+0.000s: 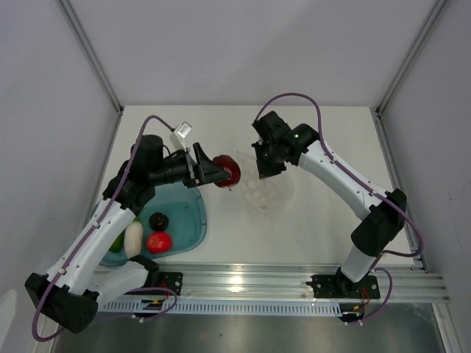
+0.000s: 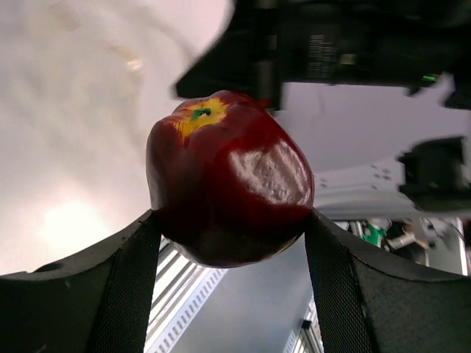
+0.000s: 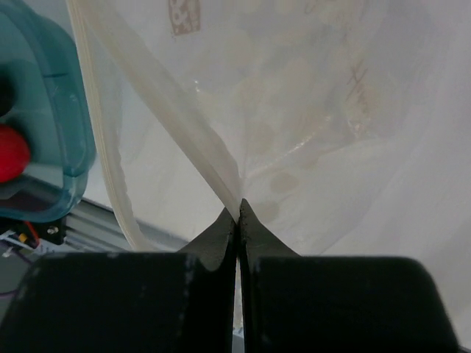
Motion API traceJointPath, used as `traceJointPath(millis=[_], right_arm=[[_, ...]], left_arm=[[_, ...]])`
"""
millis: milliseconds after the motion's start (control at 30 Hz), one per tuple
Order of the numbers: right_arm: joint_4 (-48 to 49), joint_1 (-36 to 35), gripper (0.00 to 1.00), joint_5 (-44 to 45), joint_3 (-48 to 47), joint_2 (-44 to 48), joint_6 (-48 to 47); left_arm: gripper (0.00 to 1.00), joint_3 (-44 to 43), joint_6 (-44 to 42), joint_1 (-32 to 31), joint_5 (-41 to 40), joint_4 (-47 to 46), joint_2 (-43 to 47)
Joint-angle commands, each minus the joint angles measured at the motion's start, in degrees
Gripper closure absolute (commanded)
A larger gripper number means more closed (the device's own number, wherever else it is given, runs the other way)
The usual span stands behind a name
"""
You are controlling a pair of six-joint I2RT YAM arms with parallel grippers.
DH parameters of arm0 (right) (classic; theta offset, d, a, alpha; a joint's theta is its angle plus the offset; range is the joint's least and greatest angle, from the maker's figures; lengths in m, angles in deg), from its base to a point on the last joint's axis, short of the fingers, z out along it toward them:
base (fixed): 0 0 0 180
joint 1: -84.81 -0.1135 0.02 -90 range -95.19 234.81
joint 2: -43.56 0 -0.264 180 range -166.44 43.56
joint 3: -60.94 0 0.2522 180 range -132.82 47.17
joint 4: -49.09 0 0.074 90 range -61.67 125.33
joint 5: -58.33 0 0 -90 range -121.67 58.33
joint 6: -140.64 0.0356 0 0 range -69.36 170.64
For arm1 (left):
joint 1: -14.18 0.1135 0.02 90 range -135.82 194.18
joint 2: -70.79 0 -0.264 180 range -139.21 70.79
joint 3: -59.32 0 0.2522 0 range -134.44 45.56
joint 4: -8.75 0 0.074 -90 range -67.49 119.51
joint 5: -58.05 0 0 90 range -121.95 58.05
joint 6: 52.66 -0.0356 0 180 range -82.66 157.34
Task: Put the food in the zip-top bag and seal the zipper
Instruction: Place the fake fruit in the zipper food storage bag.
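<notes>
L gripper [image 2: 229,220] clamps red apple [image 2: 228,169] btwn fingers; R gripper [image 3: 237,215] pinches bag [image 3: 316,110] edge.

arms [image 1: 338,175]: white links, black joints | cables [image 1: 294,94]: purple

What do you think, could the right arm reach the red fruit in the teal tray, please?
Probably not: the right tool is shut on the zip-top bag; the tray lies beside the left arm.
</notes>
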Motion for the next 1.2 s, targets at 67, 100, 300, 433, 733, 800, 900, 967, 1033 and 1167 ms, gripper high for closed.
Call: traceJointPath(millis=[67,100,300,433,733,800,900,967,1033,1167], right_arm=[[0.7,-0.8,1.0,-7.7,-1.9,-0.7,3.7],[1.2,-0.8,1.0,-8.1,-1.7,-0.5,4.1],[4.5,-0.6,1.0,-12.5,1.1,1.3,6.0],[5.2,0.1,1.0,-14.0,1.4,2.6,7.2],[8.8,3.0,1.0,-17.9,7.3,8.6,7.7],[9.9,3.5,1.0,-19.0,8.0,9.3,7.9],[10.1,3.7,1.0,-19.5,8.4,9.8,7.8],[10.1,3.7,1.0,-20.1,8.4,9.7,7.6],[10.1,3.7,1.0,-20.5,8.6,9.5,7.6],[10.3,3.8,1.0,-20.9,8.6,9.3,7.3]], left_arm=[[0.99,-2.1,2.6,-4.0,11.0,-18.7,-2.4],[0.99,-2.2,2.4,-4.4,11.7,-19.3,-2.8],[0.99,0.7,2.6,-6.6,11.0,-21.1,-6.5],[0.99,4.3,2.6,-6.8,8.5,-20.8,-6.9],[0.99,5.9,-1.6,-7.0,1.2,-10.3,-7.6],[0.99,5.2,-1.4,-7.0,0.0,-8.9,-9.0],[0.99,3.2,-2.7,-7.1,-2.5,-2.8,-10.9],[0.96,2.1,-3.5,-7.5,-3.3,-0.8,-11.3],[0.76,0.0,-4.0,-8.2,-5.4,1.3,-12.0],[0.54,-3.4,-5.5,-9.5,-6.2,4.5,-13.2]])
